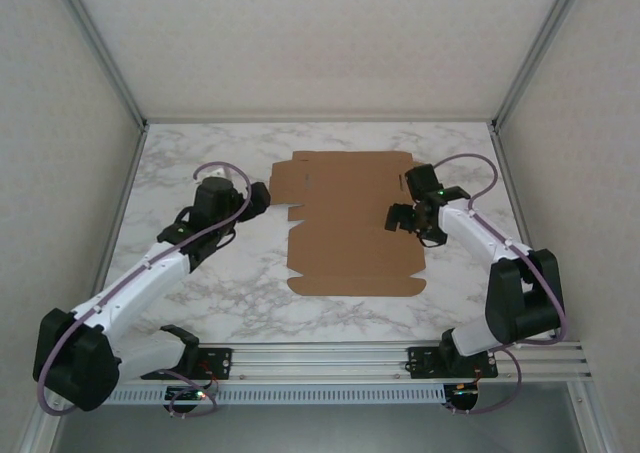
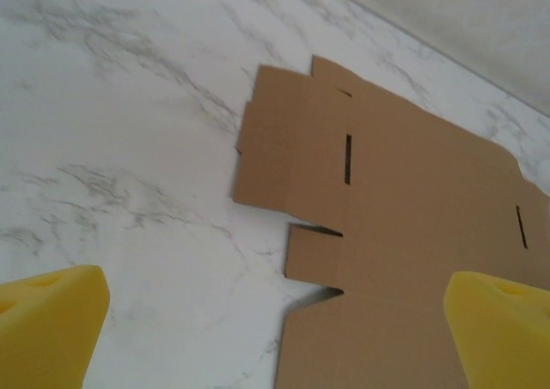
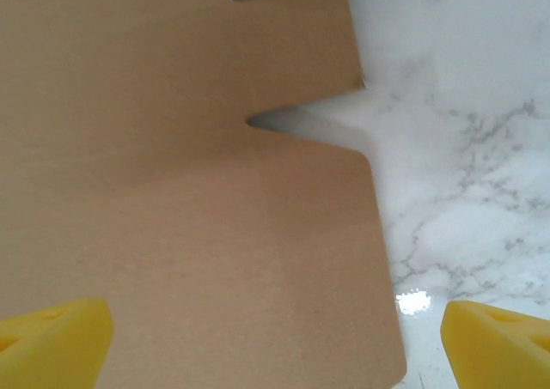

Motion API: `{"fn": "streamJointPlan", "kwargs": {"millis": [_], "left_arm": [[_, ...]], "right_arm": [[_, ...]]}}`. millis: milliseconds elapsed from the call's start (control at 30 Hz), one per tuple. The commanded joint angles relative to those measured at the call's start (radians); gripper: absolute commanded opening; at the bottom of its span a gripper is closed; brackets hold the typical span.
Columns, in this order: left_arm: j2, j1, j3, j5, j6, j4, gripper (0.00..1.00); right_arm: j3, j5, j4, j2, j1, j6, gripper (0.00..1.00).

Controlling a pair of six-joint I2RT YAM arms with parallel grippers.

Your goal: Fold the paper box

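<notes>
You have the flat brown cardboard mailer-box blank (image 1: 345, 233) lying unfolded on the white marble table (image 1: 250, 298), between the arms. The right gripper (image 1: 408, 201) hangs spread wide and empty over its right edge. The left gripper (image 1: 258, 201), equally spread and empty, sits just off its left flaps. I judge the right arm nearer.

Yellow fingertips (image 3: 51, 342) of the right gripper (image 3: 275, 346) stand wide apart, one over the flat paper box (image 3: 189, 191), one over the marble table (image 3: 468, 148).
</notes>
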Motion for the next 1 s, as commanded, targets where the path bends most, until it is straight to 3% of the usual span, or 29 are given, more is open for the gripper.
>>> {"fn": "streamJointPlan", "kwargs": {"millis": [0, 300, 467, 567, 633, 700, 833, 967], "left_arm": [[0.038, 0.005, -0.001, 0.125, -0.047, 0.065, 1.0], [0.105, -0.005, -0.026, 0.216, -0.107, 0.115, 1.0], [0.151, -0.029, -0.045, 0.242, -0.138, 0.158, 1.0], [0.189, -0.042, -0.069, 0.266, -0.176, 0.206, 1.0], [0.22, -0.052, -0.072, 0.278, -0.205, 0.222, 1.0], [0.25, -0.06, -0.071, 0.288, -0.222, 0.244, 1.0], [0.294, -0.068, -0.072, 0.277, -0.254, 0.266, 1.0], [0.33, -0.068, -0.078, 0.276, -0.274, 0.274, 0.99]], "right_arm": [[-0.03, -0.051, 0.045, 0.021, -0.031, 0.0, 0.99], [-0.138, -0.283, 0.176, 0.114, -0.026, 0.044, 0.99], [-0.159, -0.414, 0.253, 0.089, 0.065, 0.052, 0.98], [-0.187, -0.473, 0.311, 0.089, 0.101, 0.094, 0.93], [-0.208, -0.419, 0.33, 0.029, 0.097, 0.139, 0.87], [-0.216, -0.345, 0.325, -0.069, 0.062, 0.18, 0.87], [-0.253, -0.324, 0.401, -0.231, -0.057, 0.295, 0.94], [-0.212, -0.434, 0.486, -0.217, -0.126, 0.365, 0.97]]}}
